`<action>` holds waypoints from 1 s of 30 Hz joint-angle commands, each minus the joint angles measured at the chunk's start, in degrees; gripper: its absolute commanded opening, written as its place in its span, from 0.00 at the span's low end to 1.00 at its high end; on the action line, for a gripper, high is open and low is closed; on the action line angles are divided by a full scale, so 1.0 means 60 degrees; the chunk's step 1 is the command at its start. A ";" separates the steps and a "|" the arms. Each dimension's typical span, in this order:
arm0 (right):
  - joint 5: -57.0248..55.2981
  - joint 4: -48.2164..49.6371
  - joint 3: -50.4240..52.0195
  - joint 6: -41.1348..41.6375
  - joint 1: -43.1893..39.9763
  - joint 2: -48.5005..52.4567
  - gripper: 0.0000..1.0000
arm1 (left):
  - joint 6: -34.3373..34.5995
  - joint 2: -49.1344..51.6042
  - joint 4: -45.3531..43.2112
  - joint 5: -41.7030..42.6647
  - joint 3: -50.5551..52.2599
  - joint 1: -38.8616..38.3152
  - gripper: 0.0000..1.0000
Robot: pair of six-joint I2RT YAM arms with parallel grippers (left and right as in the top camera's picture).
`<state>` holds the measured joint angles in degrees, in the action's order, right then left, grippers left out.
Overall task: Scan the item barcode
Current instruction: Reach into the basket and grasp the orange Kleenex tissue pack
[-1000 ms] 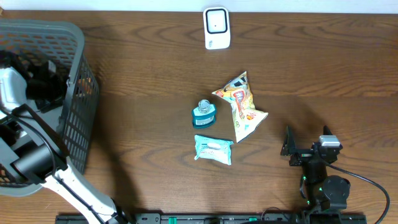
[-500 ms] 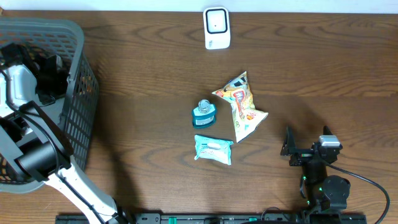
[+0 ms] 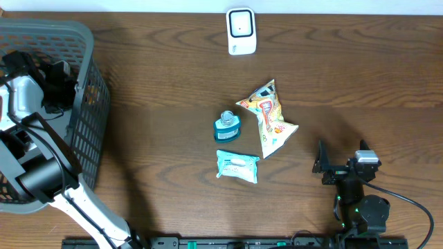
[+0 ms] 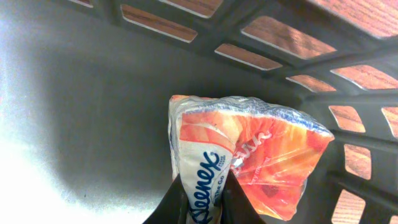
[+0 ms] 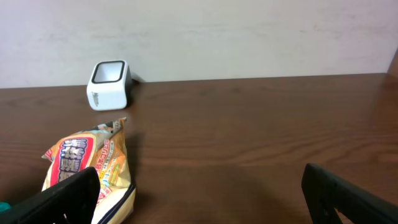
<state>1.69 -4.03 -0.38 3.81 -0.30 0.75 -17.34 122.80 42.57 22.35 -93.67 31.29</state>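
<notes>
Pinching tissue pack (image 4: 261, 149), left gripper (image 4: 204, 198) cropped

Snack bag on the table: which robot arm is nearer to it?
Right. Seen from overhead, the right arm sits just below-right of the snack bag; the left arm is far off, inside the grey basket.

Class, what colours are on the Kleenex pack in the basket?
Kleenex pack: orange and white, blue lettering; left wrist view shows it best.

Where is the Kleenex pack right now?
In the left wrist view, the Kleenex pack is inside the grey basket, pinched by the left end effector.
</notes>
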 commanded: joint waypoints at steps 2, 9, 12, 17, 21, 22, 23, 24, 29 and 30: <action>0.0022 -0.0036 0.0011 -0.0117 0.0066 -0.0015 0.99 | 0.1668 0.0069 -0.0044 -0.0353 0.0186 0.0062 0.07; 0.0022 -0.0036 0.0011 -0.0113 0.0066 -0.0015 0.99 | 0.4054 -0.1555 0.0251 -0.1461 0.0149 0.0474 0.07; 0.0022 -0.0036 0.0011 -0.0117 0.0066 -0.0015 0.99 | 0.4929 -0.3085 0.0510 -0.2688 0.0149 0.0586 0.07; 0.0022 -0.0033 0.0011 -0.0117 0.0066 -0.0015 0.99 | 0.6532 -0.5020 0.0856 -0.2707 0.0153 0.0586 0.07; 0.0022 -0.0036 0.0011 -0.0117 0.0066 -0.0015 0.99 | 0.8921 -0.6513 0.1818 -0.2696 0.0153 0.0546 0.07; 0.0022 -0.0036 0.0011 -0.0117 0.0066 -0.0015 0.99 | 0.9508 -0.7104 0.2208 -0.2619 0.0153 0.0426 0.07; 0.0022 -0.0036 0.0011 -0.0113 0.0066 -0.0015 0.99 | 0.9544 -0.7461 0.2371 -0.2426 0.0153 0.0266 0.07; 0.0022 -0.0036 0.0011 -0.0117 0.0066 -0.0015 0.99 | 0.9504 -0.7639 0.2444 -0.2310 0.0153 0.0142 0.07; 0.0022 -0.0036 0.0011 -0.0113 0.0066 -0.0015 0.99 | 0.8546 -0.8899 0.2885 -0.2124 0.0153 -0.1840 0.07; 0.0022 -0.0036 0.0011 -0.0117 0.0066 -0.0015 0.99 | 0.8346 -0.9023 0.2885 -0.2124 0.0153 -0.2208 0.07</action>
<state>1.69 -4.01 -0.38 3.81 -0.30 0.75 35.57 71.66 59.46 8.45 -92.36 24.80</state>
